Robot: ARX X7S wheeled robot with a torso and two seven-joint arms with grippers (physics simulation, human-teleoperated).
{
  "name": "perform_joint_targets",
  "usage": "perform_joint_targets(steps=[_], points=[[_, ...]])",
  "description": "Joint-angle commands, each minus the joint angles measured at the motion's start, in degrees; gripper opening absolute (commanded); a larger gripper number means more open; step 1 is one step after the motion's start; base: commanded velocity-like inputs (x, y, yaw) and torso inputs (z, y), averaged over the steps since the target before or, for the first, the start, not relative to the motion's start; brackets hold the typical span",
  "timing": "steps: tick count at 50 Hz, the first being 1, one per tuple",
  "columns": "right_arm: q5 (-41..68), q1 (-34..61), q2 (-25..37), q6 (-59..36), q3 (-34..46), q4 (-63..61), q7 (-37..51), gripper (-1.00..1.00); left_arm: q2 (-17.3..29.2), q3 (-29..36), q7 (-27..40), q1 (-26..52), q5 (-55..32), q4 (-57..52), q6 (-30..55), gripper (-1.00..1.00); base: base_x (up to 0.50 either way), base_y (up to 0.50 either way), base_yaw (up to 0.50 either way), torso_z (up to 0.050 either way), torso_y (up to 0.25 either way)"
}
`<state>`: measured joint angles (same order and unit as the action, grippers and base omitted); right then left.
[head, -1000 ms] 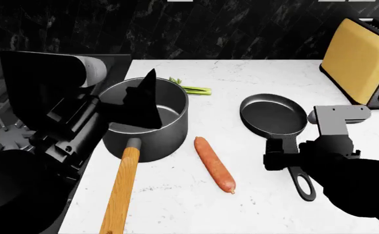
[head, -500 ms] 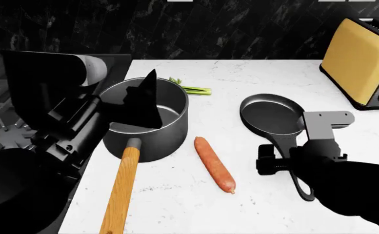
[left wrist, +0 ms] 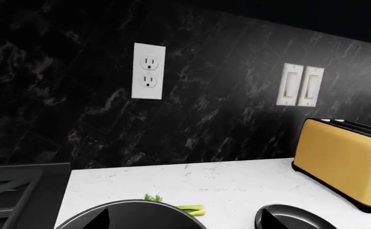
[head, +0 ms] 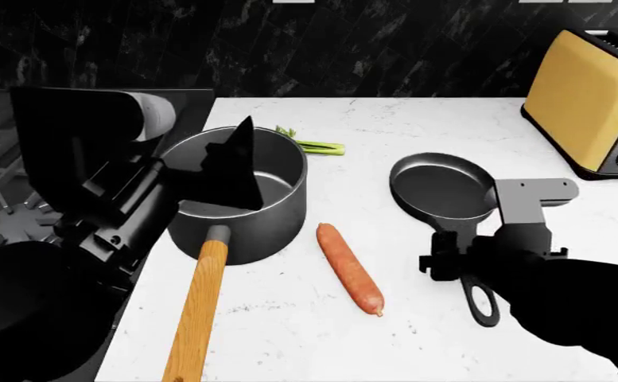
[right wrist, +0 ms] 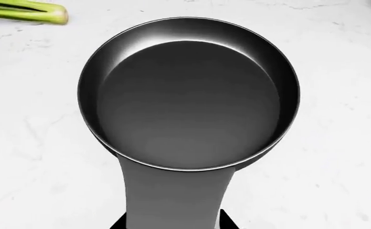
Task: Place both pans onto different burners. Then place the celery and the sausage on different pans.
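At the right of the white surface [head: 425,119], our right hand [head: 460,259] sits over the frying pan's [head: 444,189] dark handle, about midway along it. The wrist view shows the handle running straight back under the hand with the bowl dead ahead, but the fingers are nearly out of frame, so we cannot tell whether they are clamped on it or only astride it. The handle's long axis runs from the bowl toward us, its loop end just past the hand.

The burners [head: 1,219] lie well off to the left, beyond the sausage [head: 349,268] and the saucepan [head: 236,193], so we judge this pan must cross the whole surface. Our left hand [head: 229,169] hangs over the saucepan's rim; we cannot tell its state. The celery [head: 314,144] lies behind the saucepan.
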<state>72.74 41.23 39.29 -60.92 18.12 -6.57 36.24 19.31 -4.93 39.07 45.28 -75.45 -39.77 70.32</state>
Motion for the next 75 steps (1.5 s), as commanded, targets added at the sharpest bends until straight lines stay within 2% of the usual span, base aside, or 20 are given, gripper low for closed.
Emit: perform_joint_targets(steps=[1,32,52,55,58,60,64,68,71,75], points=[[0.0,-0.2,0.0,-0.4,0.2,-0.2,0.3,-1.0,0.5,0.3,0.3,-0.2,-0.1,0.0,-0.5,1.0,0.0,0.0,0.0,0.0,0.0],[-6.8,0.7,4.6,6.2,-1.6,-13.2,1.4,-1.0,1.3,1.6,-0.1,-0.4,0.9,0.4,-2.4,1.0,0.0,0.0,0.0,0.0,0.001],[-2.9,2.6,6.3,5.7,-4.6,-21.4,5.3,-1.0,2.1,0.9,0.2,-0.8,-0.5,0.4,-3.6,1.0,0.0,0.0,0.0,0.0,0.002],[-2.0,3.0,6.4,5.3,-4.9,-22.5,6.1,-1.0,2.5,0.0,3.2,0.1,-4.4,0.3,-2.7,1.0,0.0,0.0,0.0,0.0,0.003],[-1.1,4.0,6.4,4.6,-4.9,-23.0,6.7,-1.0,3.8,0.0,11.8,2.4,-15.0,1.5,-0.9,1.0,0.0,0.0,0.0,0.0,0.0],[-0.1,5.7,6.4,3.3,-4.5,-22.8,7.0,-1.0,5.9,1.8,20.1,5.0,-25.0,2.3,-1.5,1.0,0.0,0.0,0.0,0.008,0.005],[1.3,7.7,6.7,1.5,-4.0,-22.9,7.4,-1.0,9.3,5.2,31.2,9.1,-35.0,0.9,-4.2,1.0,0.0,0.0,0.0,0.0,0.0],[3.4,8.5,7.3,0.2,-4.2,-23.3,8.4,-1.0,13.5,11.8,41.1,12.2,-47.6,0.1,-8.4,1.0,0.0,0.0,0.0,0.0,0.002],[4.8,9.4,7.7,-0.9,-4.1,-24.1,9.2,-1.0,15.5,15.2,46.2,13.5,-53.0,-0.5,-11.7,1.0,0.0,0.0,0.0,0.0,0.0],[5.3,8.8,8.2,-0.9,-4.4,-24.8,9.8,-1.0,17.2,19.0,50.0,14.2,-55.9,-1.7,-15.0,1.0,0.0,0.0,0.0,0.0,0.003]])
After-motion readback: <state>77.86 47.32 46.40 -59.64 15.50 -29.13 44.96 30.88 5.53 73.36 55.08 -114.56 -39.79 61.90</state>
